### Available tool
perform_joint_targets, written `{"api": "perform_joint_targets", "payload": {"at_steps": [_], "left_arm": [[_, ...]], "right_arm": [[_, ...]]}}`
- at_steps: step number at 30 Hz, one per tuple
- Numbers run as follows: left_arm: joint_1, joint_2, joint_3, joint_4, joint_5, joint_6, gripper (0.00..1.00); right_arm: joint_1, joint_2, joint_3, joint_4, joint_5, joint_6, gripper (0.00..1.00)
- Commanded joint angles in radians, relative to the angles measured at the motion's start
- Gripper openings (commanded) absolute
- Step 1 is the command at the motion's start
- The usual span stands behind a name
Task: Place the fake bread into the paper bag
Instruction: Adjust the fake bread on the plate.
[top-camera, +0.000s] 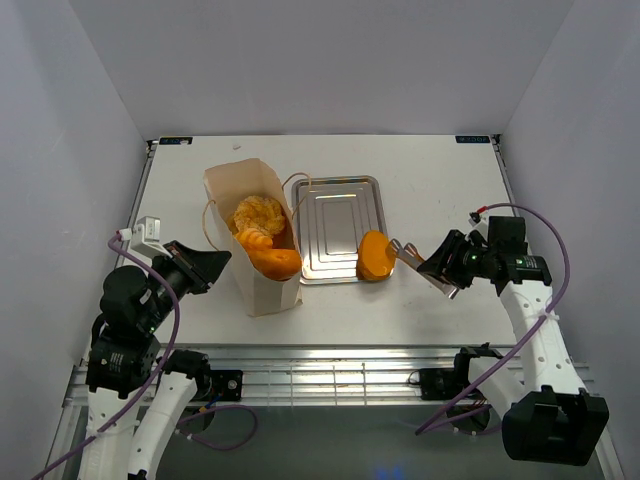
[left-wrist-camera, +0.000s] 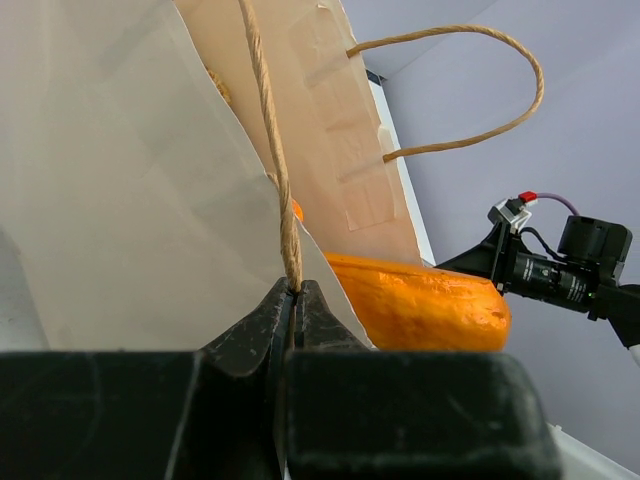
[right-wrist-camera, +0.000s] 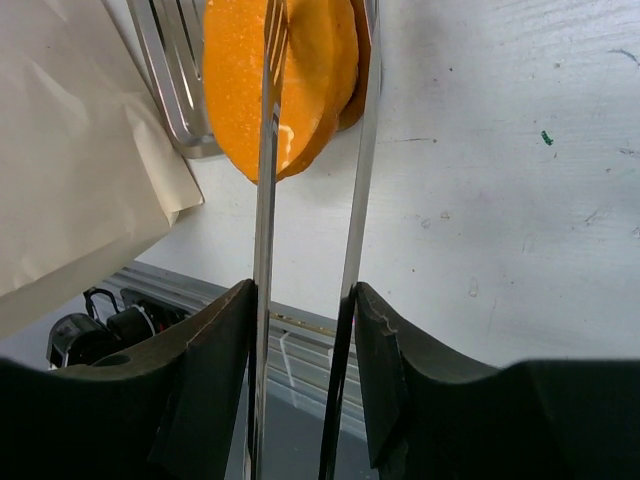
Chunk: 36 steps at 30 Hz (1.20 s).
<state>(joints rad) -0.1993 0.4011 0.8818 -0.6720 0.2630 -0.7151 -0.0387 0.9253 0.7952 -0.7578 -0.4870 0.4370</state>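
**Left gripper** (left-wrist-camera: 294, 290): I read the jaws as pressed together, pinching one cord handle (left-wrist-camera: 278, 170), which rises straight out of the pinch. The claw sits at the left wall of the paper bag (top-camera: 262, 295).

**Paper bag:** it stands left of the desk's (top-camera: 440, 180) centre, with its open mouth toward the overhead camera. Inside I see a rough round piece (top-camera: 258, 213) at the far end. A long loaf (top-camera: 277, 263) lies nearer the near edge, and in the left wrist view its tip shows past the bag's wall.

**Right gripper** (top-camera: 403, 250): it holds metal tongs, whose thin blades stand spread, with a clear gap between them. In the wrist view one blade crosses the face of a round roll (right-wrist-camera: 235, 90) and the other runs along the roll's right edge. I cannot tell whether either blade presses it.

**Round roll:** it is outside the bag, at the near right corner of the metal tray (top-camera: 335, 225).

**Metal tray:** it lies at mid-desk, just beside the bag's right wall.
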Motion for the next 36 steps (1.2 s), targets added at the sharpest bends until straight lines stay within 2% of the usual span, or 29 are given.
{"api": "perform_joint_targets", "payload": {"at_steps": [1, 6, 10, 17, 24, 28, 32, 36], "left_arm": [[-0.005, 0.007, -0.007, 0.003, 0.013, 0.005, 0.00], [-0.005, 0.010, -0.009, 0.003, 0.004, 0.005, 0.00], [-0.003, 0.008, -0.014, 0.003, 0.002, 0.003, 0.00], [-0.005, 0.008, -0.026, 0.011, 0.002, -0.006, 0.00], [-0.005, 0.002, -0.032, 0.020, 0.012, -0.027, 0.00], [-0.005, -0.002, -0.033, 0.017, 0.005, -0.032, 0.00], [-0.005, 0.002, -0.026, 0.015, 0.007, -0.037, 0.00], [-0.005, 0.007, -0.014, 0.012, 0.007, -0.037, 0.00]], "right_arm": [[-0.010, 0.001, 0.001, 0.043, -0.045, -0.001, 0.50], [-0.012, 0.024, -0.051, 0.103, -0.151, 0.038, 0.50], [-0.012, 0.053, -0.117, 0.190, -0.307, 0.086, 0.50], [0.000, 0.066, -0.146, 0.268, -0.364, 0.123, 0.49], [0.037, 0.113, -0.090, 0.297, -0.384, 0.132, 0.44], [0.127, 0.164, -0.085, 0.414, -0.424, 0.206, 0.43], [0.284, 0.244, -0.002, 0.494, -0.421, 0.259, 0.42], [0.301, 0.265, 0.125, 0.525, -0.406, 0.273, 0.43]]}}
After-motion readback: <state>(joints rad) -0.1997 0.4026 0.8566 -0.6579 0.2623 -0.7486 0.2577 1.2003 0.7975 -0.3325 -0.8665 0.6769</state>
